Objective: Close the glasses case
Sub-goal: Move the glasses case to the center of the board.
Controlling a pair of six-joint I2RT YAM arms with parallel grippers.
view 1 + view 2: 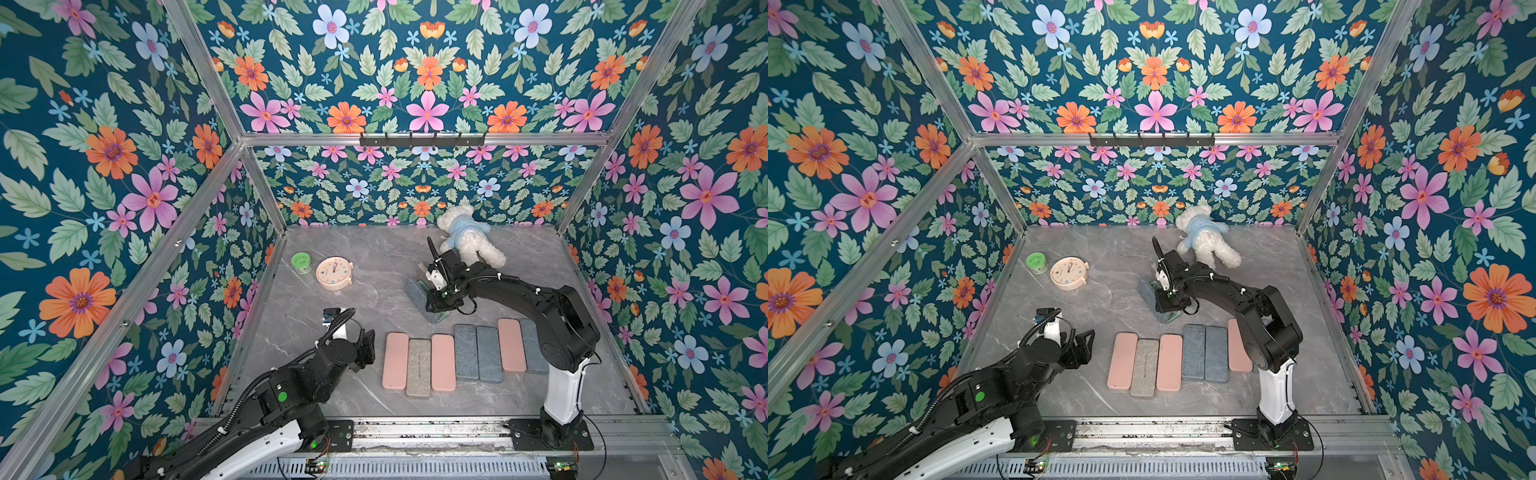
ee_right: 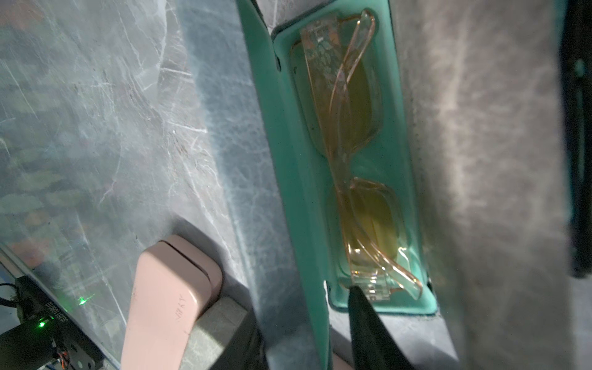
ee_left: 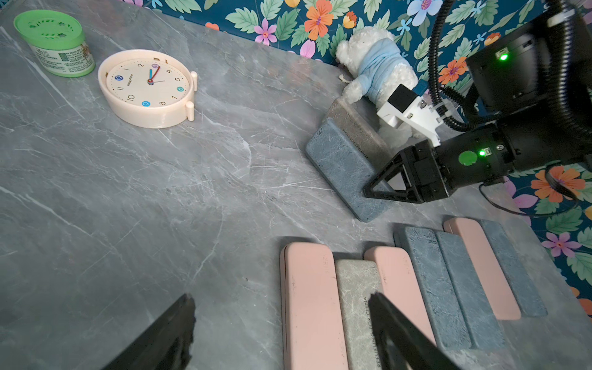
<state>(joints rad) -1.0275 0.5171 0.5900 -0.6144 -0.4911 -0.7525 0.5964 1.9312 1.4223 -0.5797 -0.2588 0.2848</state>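
The glasses case [image 1: 415,293] [image 1: 1147,291] lies open mid-table, blue-grey outside and teal inside. Its lid [image 3: 342,166] stands raised at a steep tilt. Pale amber glasses [image 2: 352,128] lie in the teal tray [image 2: 403,96]. My right gripper [image 1: 431,298] [image 1: 1160,299] [image 3: 368,192] [image 2: 304,314] straddles the lid's edge [image 2: 288,192]. One finger [image 2: 368,333] is inside by the glasses, with a small gap to the lid, and the other is mostly hidden behind the lid. My left gripper [image 1: 368,347] [image 1: 1084,345] [image 3: 282,296] hangs open and empty at the near left.
Several closed cases, pink [image 1: 395,359], grey [image 1: 418,368] and blue [image 1: 478,353], lie in a row in front of the open case. A cream clock [image 1: 334,272] and a green jar [image 1: 301,262] stand at the left. A white teddy bear [image 1: 469,237] lies behind the right gripper.
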